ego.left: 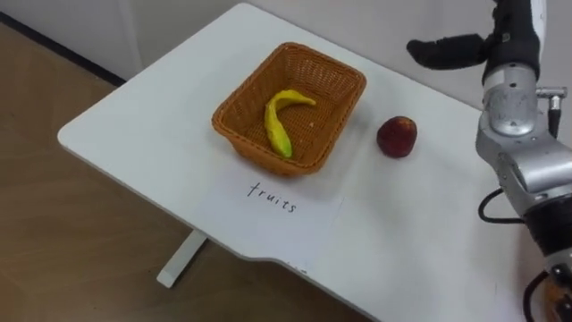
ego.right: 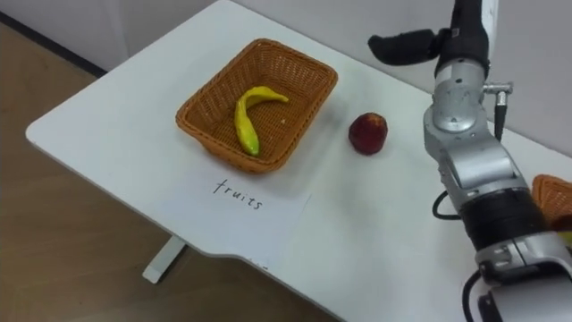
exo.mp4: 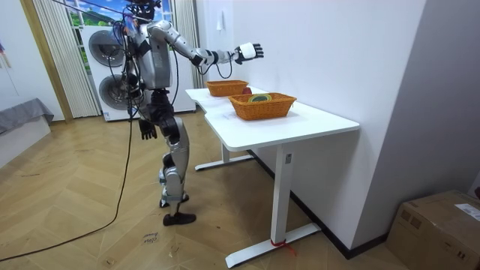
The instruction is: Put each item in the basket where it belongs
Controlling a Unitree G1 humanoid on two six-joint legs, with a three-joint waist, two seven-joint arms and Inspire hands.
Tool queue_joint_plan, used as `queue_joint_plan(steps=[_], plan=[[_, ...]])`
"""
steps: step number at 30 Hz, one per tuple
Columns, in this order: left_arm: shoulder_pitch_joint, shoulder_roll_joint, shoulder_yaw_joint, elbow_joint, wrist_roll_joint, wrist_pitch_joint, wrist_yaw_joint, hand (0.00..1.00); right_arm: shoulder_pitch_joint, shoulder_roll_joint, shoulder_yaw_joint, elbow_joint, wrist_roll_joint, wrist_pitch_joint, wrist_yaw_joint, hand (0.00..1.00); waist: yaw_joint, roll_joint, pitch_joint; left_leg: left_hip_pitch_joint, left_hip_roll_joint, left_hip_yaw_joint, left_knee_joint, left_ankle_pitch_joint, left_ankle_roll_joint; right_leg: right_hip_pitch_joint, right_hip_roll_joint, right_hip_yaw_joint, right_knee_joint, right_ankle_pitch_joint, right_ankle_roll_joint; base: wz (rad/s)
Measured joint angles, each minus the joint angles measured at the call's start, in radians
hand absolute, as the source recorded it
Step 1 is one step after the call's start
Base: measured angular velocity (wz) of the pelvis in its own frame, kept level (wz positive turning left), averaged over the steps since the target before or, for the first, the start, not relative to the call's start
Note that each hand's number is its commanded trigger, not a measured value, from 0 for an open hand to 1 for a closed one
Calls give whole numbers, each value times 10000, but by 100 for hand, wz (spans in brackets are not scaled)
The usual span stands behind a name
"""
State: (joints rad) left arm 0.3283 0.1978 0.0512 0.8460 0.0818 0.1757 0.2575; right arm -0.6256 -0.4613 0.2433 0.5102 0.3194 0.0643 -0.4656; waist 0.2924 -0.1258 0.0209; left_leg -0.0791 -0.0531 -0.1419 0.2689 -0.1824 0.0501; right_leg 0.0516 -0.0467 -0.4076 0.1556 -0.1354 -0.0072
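Observation:
A woven fruit basket [ego.left: 246, 80] stands on the white table [ego.left: 143, 116] with a yellow banana [ego.left: 281, 116] lying in it. A red apple [ego.left: 397, 136] rests on the table just right of that basket. My right hand [ego.left: 447, 51] is raised above the table beyond the apple, open, with straight fingers pointing away from me and nothing in it. A second woven basket [exo.mp4: 262, 106] stands further along the table, with things in it that I cannot make out. In the room view my left hand [exo.mp4: 148, 129] hangs by my hip.
A handwritten paper label [ego.left: 277, 201] lies in front of the fruit basket. The table's near edge runs close below it, with wooden floor beyond. I stand at the table's long side. Washing machines [exo.mp4: 112, 75] are behind me, and a cardboard box [exo.mp4: 442, 225] sits by the wall.

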Motion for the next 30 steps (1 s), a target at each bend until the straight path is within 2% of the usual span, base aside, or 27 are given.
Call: queue_joint_plan(steps=[2, 5, 15, 16, 18, 30], plan=[[-28, -9, -21, 7, 0, 0, -20, 0, 1, 104, 4, 307, 324, 0, 24, 0, 17, 180, -14, 26, 7, 22, -14, 10, 5, -8, -24, -3, 26, 0, 0, -2], [-37, -6, -159, 5, 0, 7, -39, 0, 2, 221, 4, 548, 713, 1, 75, 0, 10, 268, -32, 21, 23, 22, -21, 37, -3, -17, -18, -59, 29, 0, -1, 0], [-39, -100, -375, -1, -2, 93, -41, 0, 36, 408, 17, 1093, 1137, -16, 215, 0, -99, 234, -86, -68, -16, 6, -2, 45, 16, -67, -16, -181, 17, 0, 0, 1], [-41, -99, -373, -3, -3, 145, -16, 0, 64, 416, 17, 1095, 1224, -16, 220, 0, -124, 226, -169, -161, -27, 5, 8, 56, 28, -171, -17, -183, 26, 1, -2, 0], [-48, -97, -371, -5, -3, 158, 19, 0, 174, 415, 16, 1107, 1563, -16, 240, 0, -135, 256, -201, -157, -54, 10, 1, 77, 53, -178, -37, -191, 34, 1, -2, 0], [-304, -64, -385, 12, -14, 18, 114, 0, 212, 415, 35, 2535, 1905, -22, 1093, 0, -131, 309, -150, -407, -64, 24, -61, 183, 48, -516, -65, -79, 144, 15, -21, 0]])
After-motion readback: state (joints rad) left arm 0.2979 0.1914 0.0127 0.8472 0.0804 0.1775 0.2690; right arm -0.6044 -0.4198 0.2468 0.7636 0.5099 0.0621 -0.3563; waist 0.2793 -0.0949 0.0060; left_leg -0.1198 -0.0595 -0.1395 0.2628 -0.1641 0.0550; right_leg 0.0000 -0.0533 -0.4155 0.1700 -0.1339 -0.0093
